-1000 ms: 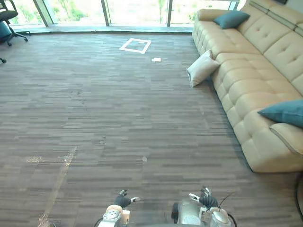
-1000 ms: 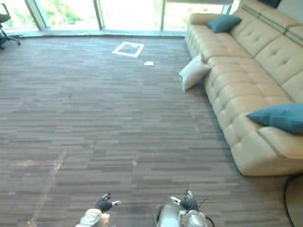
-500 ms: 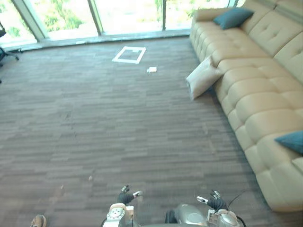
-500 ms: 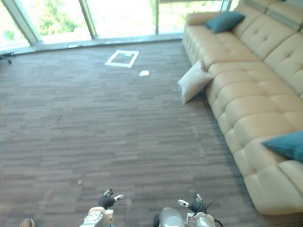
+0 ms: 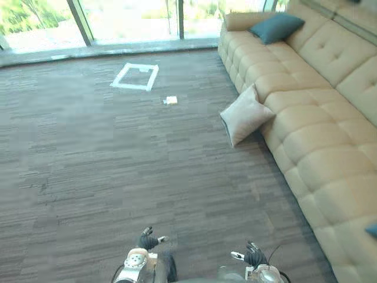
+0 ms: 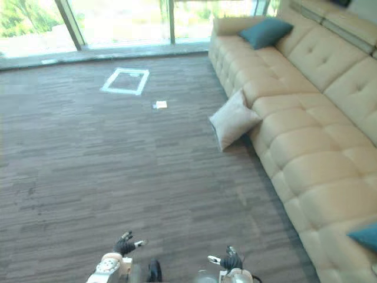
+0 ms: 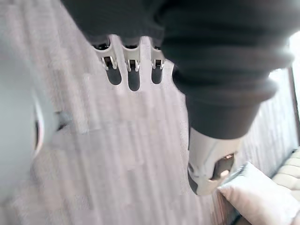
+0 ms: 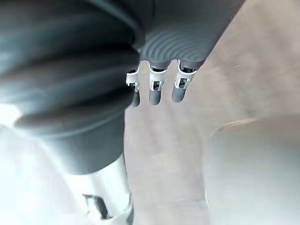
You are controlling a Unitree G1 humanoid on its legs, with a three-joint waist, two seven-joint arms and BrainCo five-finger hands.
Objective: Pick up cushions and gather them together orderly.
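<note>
Sofa (image 5: 318,118) runs along the right side from 12 to 4 o'clock, with carpet (image 5: 106,153) over the rest.

Task looks barely begun, nothing gathered:
- Beige cushion (image 5: 246,115) is on the carpet at 1 o'clock from the hands, leaning on the sofa front.
- Teal cushion (image 5: 275,27) sits on the sofa's far end, further along 1 o'clock.
- Second teal cushion (image 6: 365,236) peeks in at 3 o'clock, well apart from both.
- All three are left to collect; beige one is likely first.

Beige cushion is roughly square, so no real long axis. It's tipped up on a corner, top corner toward 12, broad face turned out to about 8 o'clock.

Tape square (image 5: 135,76) and a white scrap (image 5: 171,100) lie at 11–12 o'clock.

Left hand (image 5: 147,240) and right hand (image 5: 252,256) are low at 6 o'clock, fingers straight and slack, holding nothing.
</note>
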